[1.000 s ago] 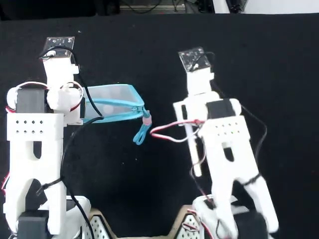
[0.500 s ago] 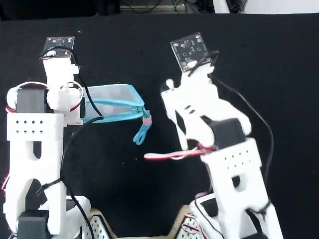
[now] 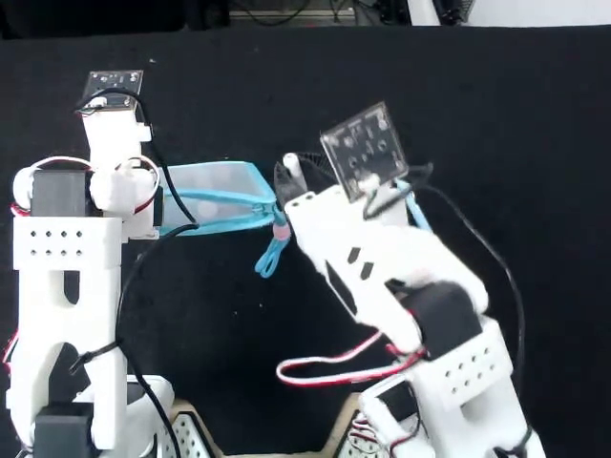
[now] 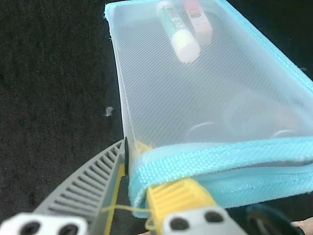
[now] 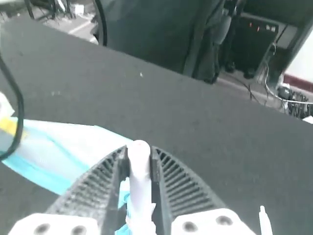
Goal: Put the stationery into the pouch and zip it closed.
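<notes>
The translucent pouch with blue zip trim lies on the black table, and its blue pull loop trails from the right end. My left gripper is shut on the pouch's corner by the zip tape. Two capped sticks lie inside the pouch at its far end. My right gripper is shut on a white pen-like stick. In the high view this gripper sits right at the pouch's right end, just above the pink zip bead. The pouch lies just left of the fingertips.
A light blue stick pokes out from under the right arm on the table. A thin white object lies near the right gripper's base. Red and white cables loop from the right arm. Black cloth covers the table.
The right arm has swung left and forward, carrying the white stick from mid-table to the pouch's right end. The left arm and pouch have stayed put.
</notes>
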Controlling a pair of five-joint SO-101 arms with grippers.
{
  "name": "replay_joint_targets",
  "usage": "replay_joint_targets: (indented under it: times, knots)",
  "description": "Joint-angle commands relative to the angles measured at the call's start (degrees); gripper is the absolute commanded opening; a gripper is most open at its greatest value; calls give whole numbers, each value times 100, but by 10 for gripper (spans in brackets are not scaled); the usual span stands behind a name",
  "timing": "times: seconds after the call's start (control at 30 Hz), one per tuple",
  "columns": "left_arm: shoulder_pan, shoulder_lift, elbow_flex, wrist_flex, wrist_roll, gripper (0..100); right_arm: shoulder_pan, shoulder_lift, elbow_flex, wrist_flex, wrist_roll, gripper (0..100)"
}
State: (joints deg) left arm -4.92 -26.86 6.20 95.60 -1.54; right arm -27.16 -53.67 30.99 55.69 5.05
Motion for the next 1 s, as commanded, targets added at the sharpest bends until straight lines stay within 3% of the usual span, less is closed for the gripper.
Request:
replay_joint_targets:
  times: [0.0,0.33,0.47,0.97]
  knots:
    - [13,0,13,-26,70,30,-79,-769,497,-457,-44,11]
    - [31,-18,13,-9,62,30,-88,-2193,1798,-1029,-53,11]
    - [48,-18,13,-18,53,30,-88,-2571,1982,-1020,-448,11]
    - [48,26,66,-18,70,30,-88,-2747,2097,-1319,-695,11]
